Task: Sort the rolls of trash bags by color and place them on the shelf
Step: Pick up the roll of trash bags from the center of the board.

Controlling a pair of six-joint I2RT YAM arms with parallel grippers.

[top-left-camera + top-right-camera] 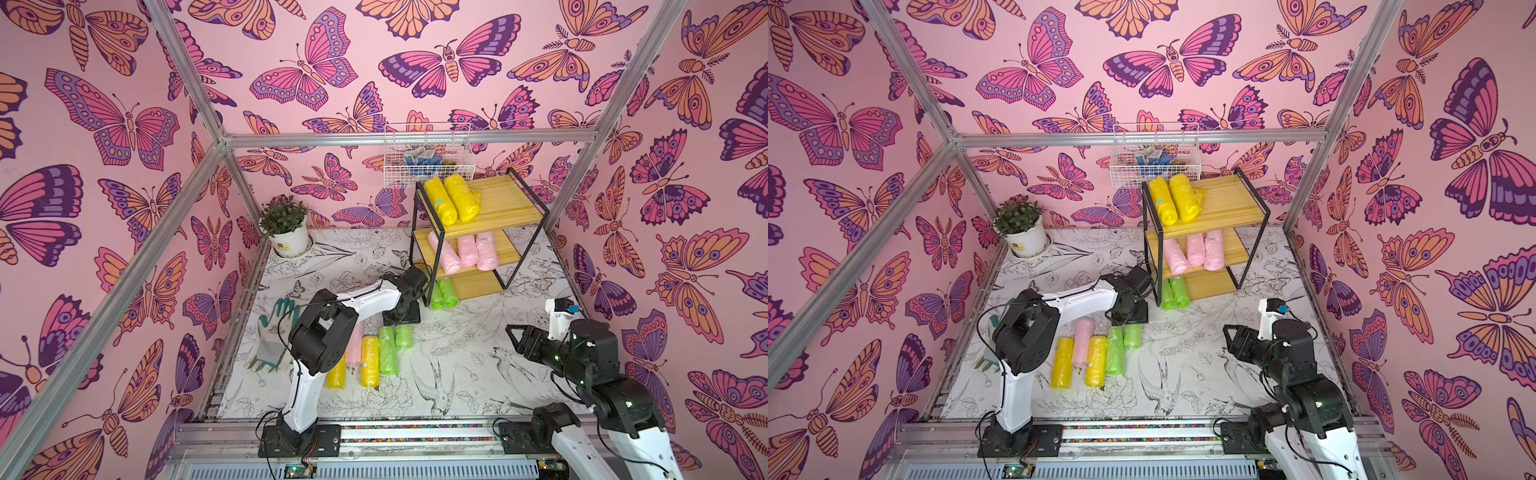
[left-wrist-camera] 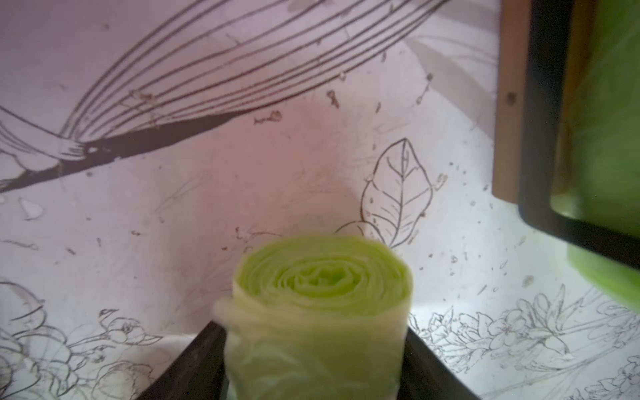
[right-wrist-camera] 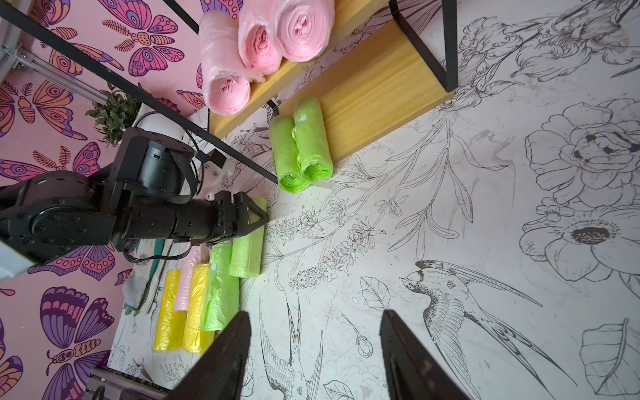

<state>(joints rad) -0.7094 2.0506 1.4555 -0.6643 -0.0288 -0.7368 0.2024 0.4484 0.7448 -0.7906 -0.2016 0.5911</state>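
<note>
Likely light, squashy, slippery: lime-green roll of crinkly plastic film (image 2: 322,277), found on table (image 1: 457,353), near-left of stepped yellow-wood, black-framed shelf (image 1: 511,208). Flanked by left gripper (image 3: 258,218); clamp impossible to tell. Right gripper (image 3: 314,313) seen apart, empty. Best pinched mid-body.

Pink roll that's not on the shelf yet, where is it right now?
In both top views the pink roll lies left of centre on the table, in the loose row beside the left arm, between two yellow rolls.
</note>
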